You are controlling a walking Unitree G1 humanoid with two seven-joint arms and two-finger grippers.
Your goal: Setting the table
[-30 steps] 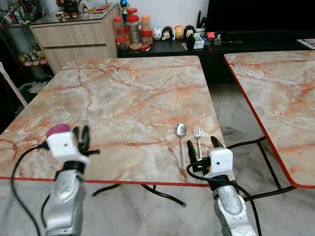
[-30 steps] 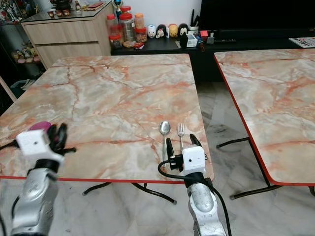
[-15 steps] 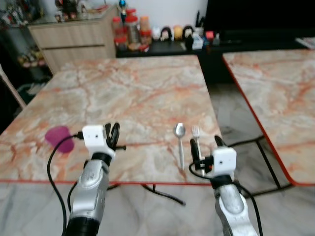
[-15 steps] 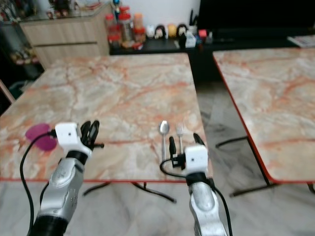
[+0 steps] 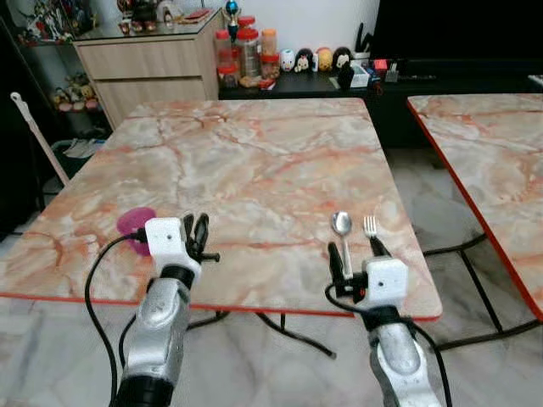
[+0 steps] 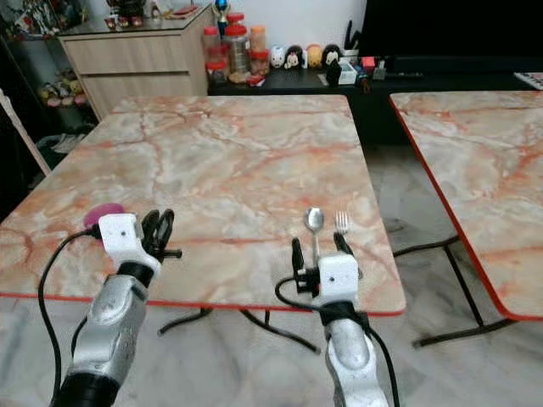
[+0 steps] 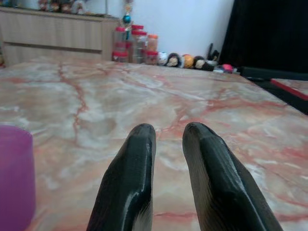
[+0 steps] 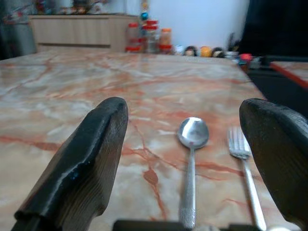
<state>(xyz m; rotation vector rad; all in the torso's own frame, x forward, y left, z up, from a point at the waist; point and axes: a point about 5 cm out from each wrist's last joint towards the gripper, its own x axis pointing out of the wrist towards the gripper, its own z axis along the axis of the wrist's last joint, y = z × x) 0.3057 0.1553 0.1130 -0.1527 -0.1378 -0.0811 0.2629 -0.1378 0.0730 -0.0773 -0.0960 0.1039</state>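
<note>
While both arms reach forward over the near edge of the marble surface (image 5: 254, 161), the left claw (image 5: 197, 231) holds nothing, and its two black fingers (image 7: 130, 178) stand almost together, with only a narrow gap between them. Just to the left of this claw a purple cup (image 5: 135, 222) stands upright on the surface, near the near edge, and it is close beside the claw but not touching it. The right claw (image 5: 352, 254) hangs above the near right part of the same surface, and its fingers (image 8: 91, 154) are spread wide apart and hold nothing. Between these fingers, a little farther from the robot, a silver spoon (image 5: 342, 233) lies flat with its bowl pointing to the far side. A silver fork (image 5: 371, 231) lies just to the right of the spoon, parallel to it, with its tines also pointing far, and the two do not touch. A second marble surface (image 5: 501, 153) with a red edge stands at the right, apart from the first one. At the far side a wooden cabinet (image 5: 153, 72) stands at the left, and beside it a low dark shelf (image 5: 339, 85) carries some jars with red lids (image 5: 249, 55) and a row of small figurines (image 5: 314, 59).
</note>
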